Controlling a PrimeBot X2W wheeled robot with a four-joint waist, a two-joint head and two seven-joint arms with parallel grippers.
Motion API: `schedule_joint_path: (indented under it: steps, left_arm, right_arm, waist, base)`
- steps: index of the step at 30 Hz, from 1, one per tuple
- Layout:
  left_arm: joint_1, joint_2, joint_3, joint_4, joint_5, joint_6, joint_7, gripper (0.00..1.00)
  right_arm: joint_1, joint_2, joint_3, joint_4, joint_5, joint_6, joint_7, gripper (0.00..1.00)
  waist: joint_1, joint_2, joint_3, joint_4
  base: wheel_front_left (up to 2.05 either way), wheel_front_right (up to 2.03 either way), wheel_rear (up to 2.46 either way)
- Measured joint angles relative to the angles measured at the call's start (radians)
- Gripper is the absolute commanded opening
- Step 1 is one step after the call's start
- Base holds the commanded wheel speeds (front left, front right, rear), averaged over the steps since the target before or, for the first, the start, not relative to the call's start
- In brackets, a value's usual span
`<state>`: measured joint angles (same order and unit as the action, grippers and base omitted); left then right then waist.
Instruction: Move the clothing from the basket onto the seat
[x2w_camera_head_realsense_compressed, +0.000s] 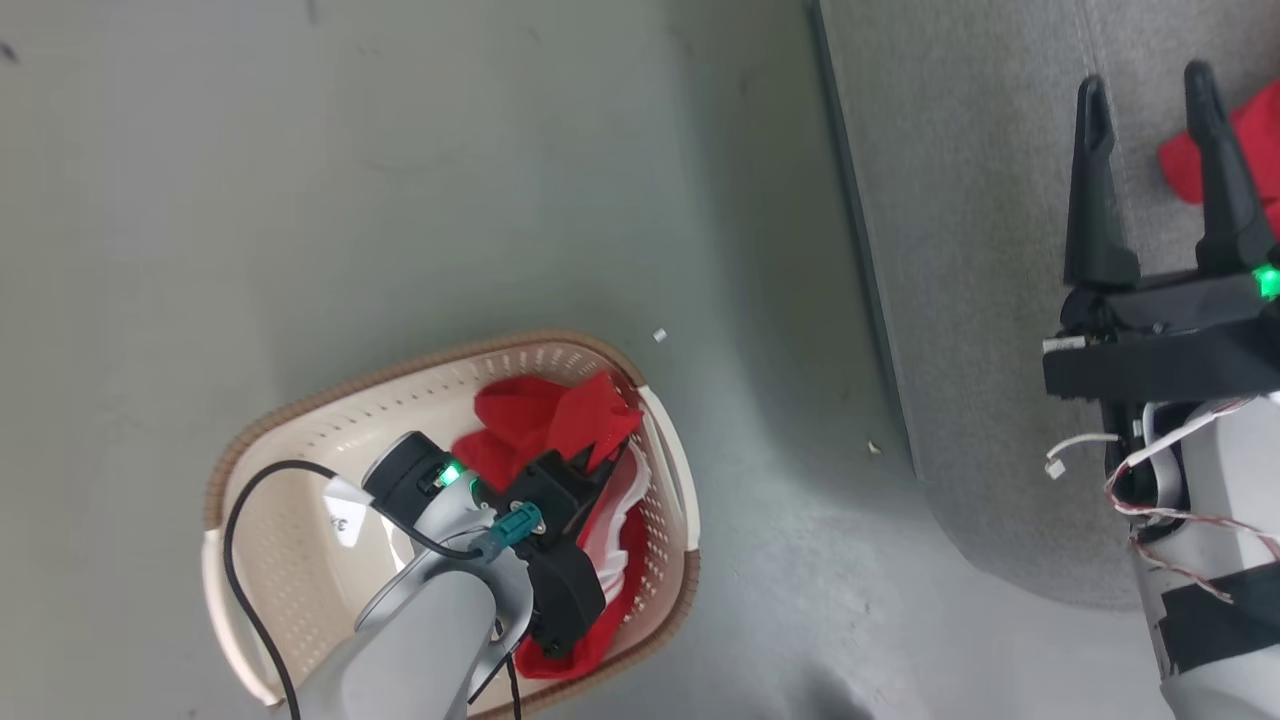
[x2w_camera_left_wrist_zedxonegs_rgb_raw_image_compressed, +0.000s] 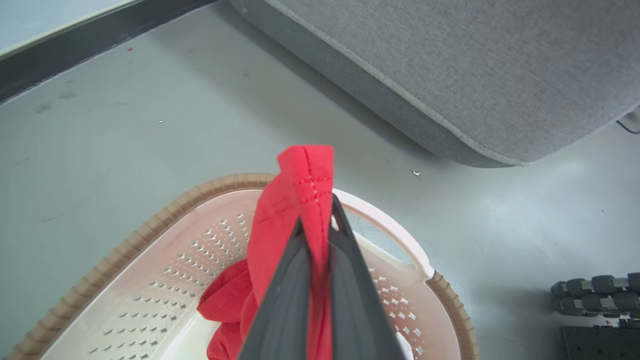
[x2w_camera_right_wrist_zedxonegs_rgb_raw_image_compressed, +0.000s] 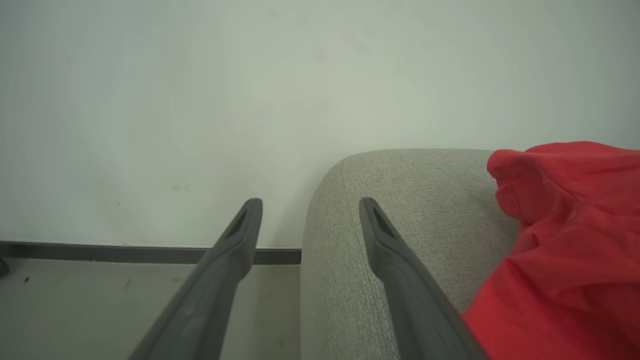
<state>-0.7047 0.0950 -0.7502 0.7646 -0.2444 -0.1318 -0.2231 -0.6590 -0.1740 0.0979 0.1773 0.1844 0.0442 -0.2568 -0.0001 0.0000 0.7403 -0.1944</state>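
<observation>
Basket (x2w_camera_head_realsense_compressed: 330, 440): stood on the grey floor (x2w_camera_head_realsense_compressed: 400, 150), near the seat (x2w_camera_head_realsense_compressed: 960, 250) but apart from it, with bare floor between. Showed a brown rim, white handles and rows of small holes. Held the red clothing (x2w_camera_head_realsense_compressed: 530, 410) bunched toward the end nearest the seat, with white panels (x2w_camera_head_realsense_compressed: 620, 510) along that side. Lay behind a white tag (x2w_camera_head_realsense_compressed: 345, 515) on the left arm's cable, print too small to read.

Left claw (x2w_camera_left_wrist_zedxonegs_rgb_raw_image_compressed: 316, 210): reached down into the basket over the heap. Was closed tight on a stitched fold of the red clothing, pinched between both dark fingers. Kept the fold upright, poking up past the fingertips, with more red cloth trailing down to the heap below. Glowed green at the wrist in the head view.

Right claw (x2w_camera_head_realsense_compressed: 1145, 80): hung over the seat, well apart from the basket. Stood with both fingers spread wide and nothing between them. Pointed toward a pale wall (x2w_camera_right_wrist_zedxonegs_rgb_raw_image_compressed: 250, 100) with a dark skirting strip (x2w_camera_right_wrist_zedxonegs_rgb_raw_image_compressed: 100, 252) at its foot.

Red garment (x2w_camera_right_wrist_zedxonegs_rgb_raw_image_compressed: 575, 225): lay crumpled on the seat, just beside one finger of the right claw. Could not be judged as touching that finger or not.

Seat: looked grey and woven, with a rounded corner and a stitched seam along the edge.
</observation>
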Motion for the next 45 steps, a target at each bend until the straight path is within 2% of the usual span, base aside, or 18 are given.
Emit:
schedule_joint_path:
  steps: [18, 32, 45]
  left_arm:
    - [0.059, 0.003, 0.119, -0.054, -0.126, 0.0, -0.026, 0.0]
    - [0.049, 0.044, 0.098, -0.136, -0.171, 0.0, -0.027, 0.0]
    - [0.05, 0.092, 0.062, -0.209, -0.231, 0.0, -0.027, 0.0]
  right_arm:
    - [0.147, -0.006, 0.015, 0.119, -0.01, 0.022, 0.0, 1.0]
    - [0.246, 0.017, 0.056, 0.2, -0.011, 0.04, 0.0, 1.0]
    - [0.365, 0.043, 0.1, 0.244, -0.011, 0.053, 0.0, 1.0]
  waist:
    - [-0.0001, -0.0001, -0.249, 0.103]
    - [-0.0001, -0.0001, -0.461, 0.16]
    - [-0.0001, -0.0002, -0.64, 0.184]
  base:
    - [0.0, 0.0, 0.0]
    - [0.0, 0.0, 0.0]
    - [0.0, 0.0, 0.0]
